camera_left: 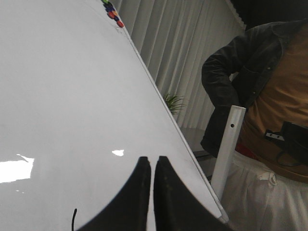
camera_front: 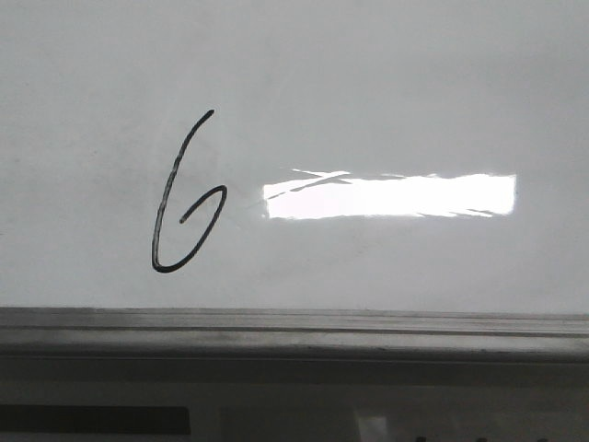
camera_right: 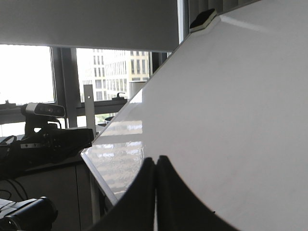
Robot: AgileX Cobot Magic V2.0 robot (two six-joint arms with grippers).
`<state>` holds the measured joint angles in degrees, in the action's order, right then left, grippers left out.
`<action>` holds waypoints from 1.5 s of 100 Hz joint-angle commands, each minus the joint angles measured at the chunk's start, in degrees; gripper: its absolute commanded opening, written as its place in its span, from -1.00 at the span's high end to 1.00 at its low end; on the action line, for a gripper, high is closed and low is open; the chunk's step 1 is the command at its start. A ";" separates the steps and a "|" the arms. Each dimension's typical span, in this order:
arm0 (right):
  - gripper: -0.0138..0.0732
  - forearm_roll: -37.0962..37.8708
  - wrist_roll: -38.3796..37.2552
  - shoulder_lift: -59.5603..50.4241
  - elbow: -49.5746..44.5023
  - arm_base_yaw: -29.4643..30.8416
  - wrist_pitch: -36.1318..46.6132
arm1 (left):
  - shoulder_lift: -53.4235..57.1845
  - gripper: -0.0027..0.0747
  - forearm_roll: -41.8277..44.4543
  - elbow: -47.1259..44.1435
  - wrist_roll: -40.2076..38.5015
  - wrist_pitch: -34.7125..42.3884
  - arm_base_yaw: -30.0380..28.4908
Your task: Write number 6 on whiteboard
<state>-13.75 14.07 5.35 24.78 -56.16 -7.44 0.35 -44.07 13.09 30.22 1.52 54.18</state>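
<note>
Front view: a glossy pale grey whiteboard (camera_front: 386,83) fills most of the frame. Left of center sits the number 6 (camera_front: 184,203), a thin black marker stroke, tall and slanted to the right, with a small open loop in its lower half. Just to its right, at mid-height of the frame, lies a bright white rectangular glare (camera_front: 391,196). A grey metal rail (camera_front: 294,331) runs across the lower part of the frame under the board. No arm shows in this view.

Left wrist view: the board's white surface covers the left and center of the frame. At the bottom center, the left pincer (camera_left: 152,166) shows as two dark fingers pressed nearly together, only a hairline gap between them, with nothing gripped. A short black stroke (camera_left: 74,217) peeks in at the bottom left of the frame. In the upper left corner sit small colored magnets (camera_left: 112,11). On the right stands a person (camera_left: 269,96) in a dark jacket before pale curtains (camera_left: 173,43).

Right wrist view: the board slopes across the right of the frame. At the bottom center, the right pincer (camera_right: 156,166) has its two dark fingers closed against each other, empty. A board eraser (camera_right: 203,19) rests at the top edge. On the left are windows (camera_right: 110,72) and black cameras (camera_right: 43,125).
</note>
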 commanded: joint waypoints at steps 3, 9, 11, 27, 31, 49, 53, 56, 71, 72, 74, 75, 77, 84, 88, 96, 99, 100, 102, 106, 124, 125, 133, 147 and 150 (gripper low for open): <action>0.83 0.60 0.55 -4.53 -1.45 0.53 3.63 | 1.66 0.98 -0.02 1.59 0.30 0.70 0.12; 0.83 0.60 0.55 -6.51 -2.31 0.53 2.71 | 1.43 0.98 -1.44 1.59 0.30 0.00 0.12; 0.83 0.60 0.55 -6.93 -2.64 0.53 2.29 | 1.43 0.98 -1.67 1.59 0.30 -0.09 0.12; 0.83 0.60 0.55 -6.31 -3.06 0.53 0.79 | 1.43 0.98 -4.67 1.59 0.30 -0.68 0.12; 0.83 0.60 0.55 -6.31 -3.06 0.53 0.52 | 1.43 0.98 -4.67 1.59 0.30 -0.68 0.22; 0.83 0.60 0.55 -6.31 -3.06 0.53 0.53 | 1.43 0.98 -4.67 1.59 0.30 -0.68 0.22; 0.83 0.60 0.55 -6.31 -3.06 0.53 0.53 | 1.43 0.98 -4.67 1.59 0.30 -0.68 0.22; 0.83 0.60 0.55 -6.31 -3.06 0.53 0.53 | 1.43 0.98 -4.67 1.59 0.30 -0.68 0.22; 0.83 0.60 0.55 -6.31 -3.06 0.53 0.53 | 1.43 0.98 -4.75 1.59 0.30 -0.68 0.22; 0.83 0.60 0.55 -6.31 -3.06 0.53 0.53 | 1.43 0.98 -4.75 1.59 0.30 -0.68 0.22; 0.83 0.60 0.55 -6.31 -3.06 0.53 0.53 | 1.43 0.98 -4.75 1.59 0.30 -0.68 0.22; 0.83 0.60 0.55 -6.31 -3.06 0.53 0.53 | 1.43 0.98 -4.75 1.59 0.30 -0.68 0.22; 0.83 0.60 0.55 -6.31 -3.06 0.53 0.53 | 1.43 0.98 -4.75 1.59 0.30 -0.68 0.22; 0.83 0.60 0.55 -6.31 -3.06 0.53 0.53 | 1.43 0.98 -4.75 1.59 0.30 -0.68 0.22; 0.83 0.60 0.55 -6.31 -3.06 0.53 0.53 | 1.43 0.98 -4.75 1.59 0.30 -0.68 0.22; 0.83 0.60 0.55 -6.31 -3.06 0.53 0.53 | 1.43 0.98 -4.32 1.37 0.30 -0.68 0.22; 0.83 0.60 0.55 -6.31 -3.06 0.53 0.53 | 1.43 0.98 -1.76 1.11 0.30 -0.56 0.08; 0.83 0.60 0.55 -6.31 -3.06 0.53 0.53 | 1.43 0.98 -0.94 0.97 0.30 -0.56 0.08; 0.83 0.60 0.55 -6.31 -3.06 0.53 0.53 | 1.43 0.98 2.07 0.81 0.30 -0.56 -0.16; 0.83 0.60 0.55 -6.31 -3.06 0.53 0.53 | 1.43 0.98 8.71 0.30 0.30 -0.68 -0.72; 0.83 0.60 0.55 -6.31 -3.06 0.53 0.53 | 1.43 0.98 19.15 -3.45 0.30 -1.09 -8.35; 0.83 0.60 0.55 -6.31 -3.06 0.53 0.53 | 1.43 0.98 19.26 -3.71 0.30 -1.09 -9.31; 0.83 0.60 0.55 -6.31 -3.06 0.53 0.53 | 1.43 0.98 19.53 -4.92 0.30 -0.98 -15.48; 0.83 0.60 0.55 -6.31 -3.06 0.53 0.53 | 1.43 0.98 20.74 -7.06 0.30 -0.70 -28.27; 0.83 0.60 0.55 -6.31 -3.06 0.53 0.53 | 1.43 0.98 21.56 -7.48 -0.68 -0.70 -31.70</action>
<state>-13.54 14.07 -0.66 20.48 -56.16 -10.86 0.34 -23.90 5.09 30.47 -2.74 29.77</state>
